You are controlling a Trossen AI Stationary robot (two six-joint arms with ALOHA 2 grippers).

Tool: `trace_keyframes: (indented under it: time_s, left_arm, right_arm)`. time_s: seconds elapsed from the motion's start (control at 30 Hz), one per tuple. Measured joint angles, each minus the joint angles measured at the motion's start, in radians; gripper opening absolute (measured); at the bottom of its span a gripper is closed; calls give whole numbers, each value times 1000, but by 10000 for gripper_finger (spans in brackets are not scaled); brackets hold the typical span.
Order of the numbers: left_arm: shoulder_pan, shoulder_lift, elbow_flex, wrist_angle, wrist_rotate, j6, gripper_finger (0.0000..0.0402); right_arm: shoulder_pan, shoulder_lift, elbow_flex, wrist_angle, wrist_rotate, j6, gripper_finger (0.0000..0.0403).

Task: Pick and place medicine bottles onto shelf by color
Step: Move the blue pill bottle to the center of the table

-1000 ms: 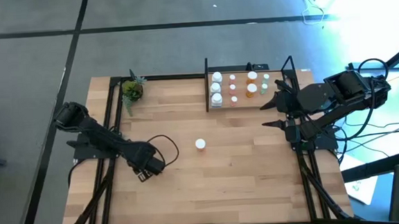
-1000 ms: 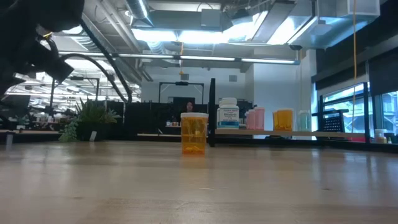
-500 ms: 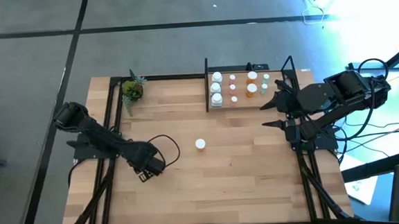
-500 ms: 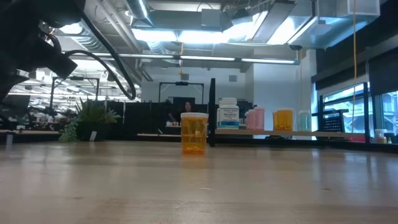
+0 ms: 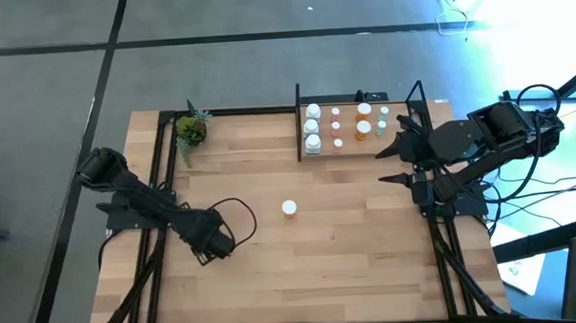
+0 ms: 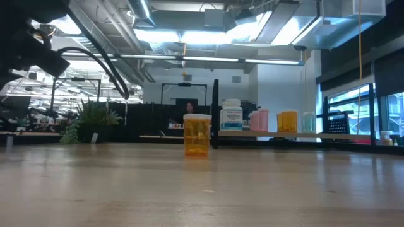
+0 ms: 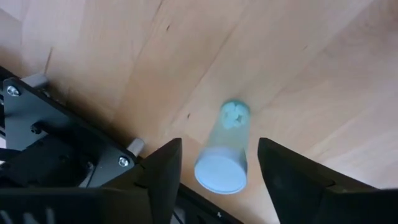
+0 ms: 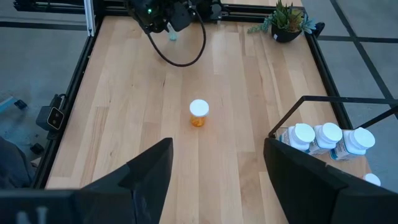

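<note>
Standing here watching, the left gripper (image 5: pixel 211 248) is down low over the table at about the 8 o'clock side of the board, and from its wrist cam you can see the two dark fingers (image 7: pixel 163 167) standing apart with a pale green bottle (image 7: pixel 224 149) standing upright between them. I honestly can't tell if the pads are touching it or if there's a sliver of daylight on each side, so I'd say it's lined up for a grab rather than actually holding it. The arm reaches in from the left edge, elbow folded, cable looping off toward the middle.

Out from there, dead center of the table, one orange bottle (image 5: pixel 289 209) with a white cap stands upright on its own, nothing near it.

The right gripper (image 8: pixel 214 171) hangs at roughly 3 o'clock, fingers spread wide and nothing in them, just parked beside the shelf and looking back across the table.

The shelf (image 5: pixel 403 146) sits at about 1 o'clock, and it already looks pretty full: a column of white bottles (image 5: pixel 312 128) at its left end, then pinkish ones, two orange ones, a couple more toward the right.

So my read is most of the sorting is done. What's left seems to be the green one under the left arm and the orange one in the middle.
</note>
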Motion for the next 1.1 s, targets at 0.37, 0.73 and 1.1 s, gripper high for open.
trace_keyframes:
  time_s: [0.37, 0.73, 1.1]
  left_arm:
    - [-42, 0, 0, -6, 18, -43, 231]
    - [-40, 3, 0, 4, -9, -34, 168]
    - [-40, 2, 1, 16, -8, -48, 106]
  right_arm:
    - [0, 0, 0, 0, 0, 0, 252]
    - [0, 0, 0, 0, 0, 0, 252]
    - [0, 0, 0, 0, 0, 0, 252]
